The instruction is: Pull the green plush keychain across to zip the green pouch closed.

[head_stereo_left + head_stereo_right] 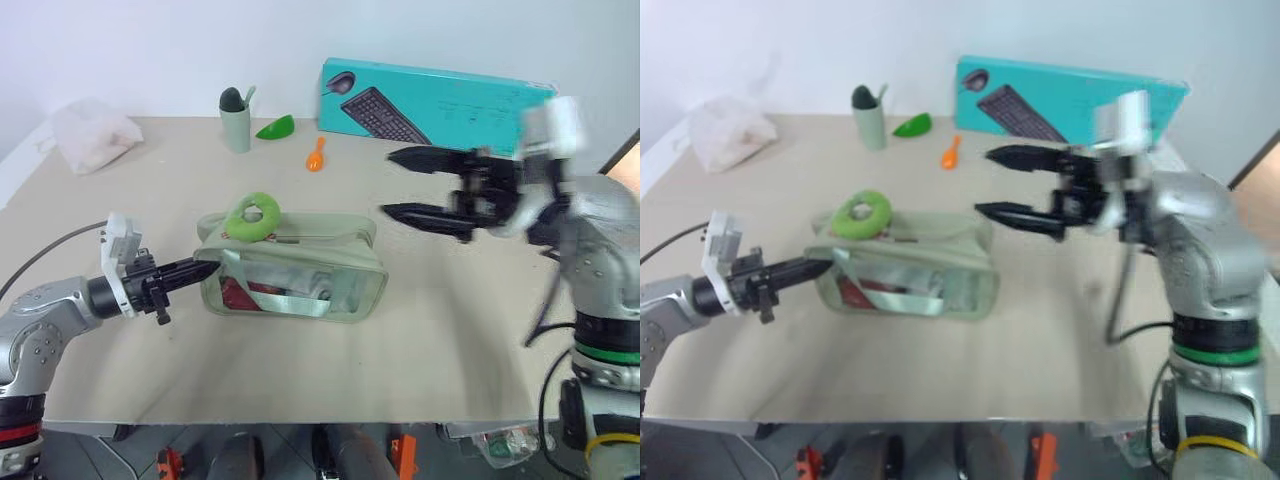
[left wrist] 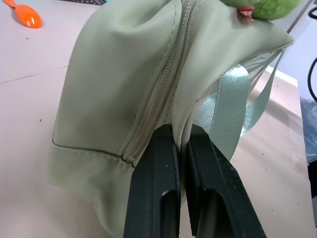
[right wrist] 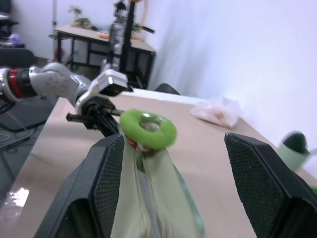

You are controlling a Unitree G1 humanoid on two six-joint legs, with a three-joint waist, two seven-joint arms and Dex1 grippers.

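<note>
Clamped on the fabric end of the green pouch (image 1: 290, 265), the left gripper (image 1: 200, 269) anchors it against zipper pull. Its green plush keychain (image 1: 253, 215) rests at that same end. Fingers spread, the right gripper (image 1: 400, 184) hovers well apart, holding nothing.

Pouch (image 1: 300, 275) mid-table (image 1: 420, 350), keychain (image 1: 254, 216) on its top, L end. L gripper (image 1: 203, 268) at pouch's L end; R gripper (image 1: 408, 184) to pouch's R, apart. Cup (image 1: 236, 122), spoon (image 1: 316, 155), box (image 1: 430, 97) behind; bag (image 1: 92, 134) far L corner.
</note>
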